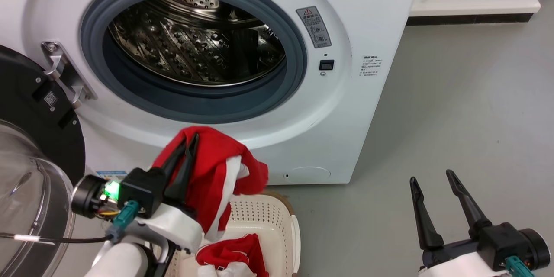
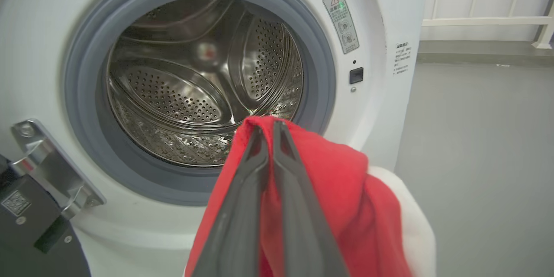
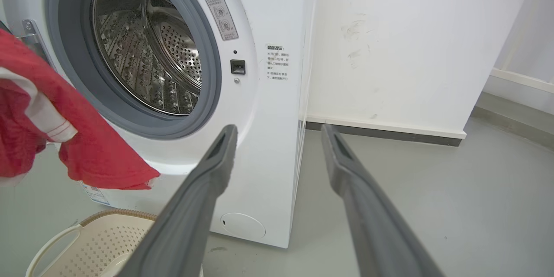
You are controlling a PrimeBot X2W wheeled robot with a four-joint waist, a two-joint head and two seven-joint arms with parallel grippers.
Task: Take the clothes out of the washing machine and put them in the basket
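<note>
Washer [image 1: 355, 108] standing white on floor [image 1: 454, 138], door [image 1: 39, 147] standing open at left, grey ring [image 1: 298, 65] framing drum [image 1: 194, 39] showing bare perforated steel. Red garment [image 1: 207, 169] with white panel hanging bunched, pinched in left gripper [image 1: 190, 139] fingers, below washer opening, over basket [image 1: 268, 216]. Basket, cream and perforated, sitting upright just before washer. Red-and-white second garment [image 1: 236, 246] lying crumpled inside.

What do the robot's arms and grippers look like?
The left gripper and right gripper each have two long, tapered dark fingers on a black boxy base with a teal connector. White covers wrap the forearms. The left wrist shows a green light and black cable.
</note>
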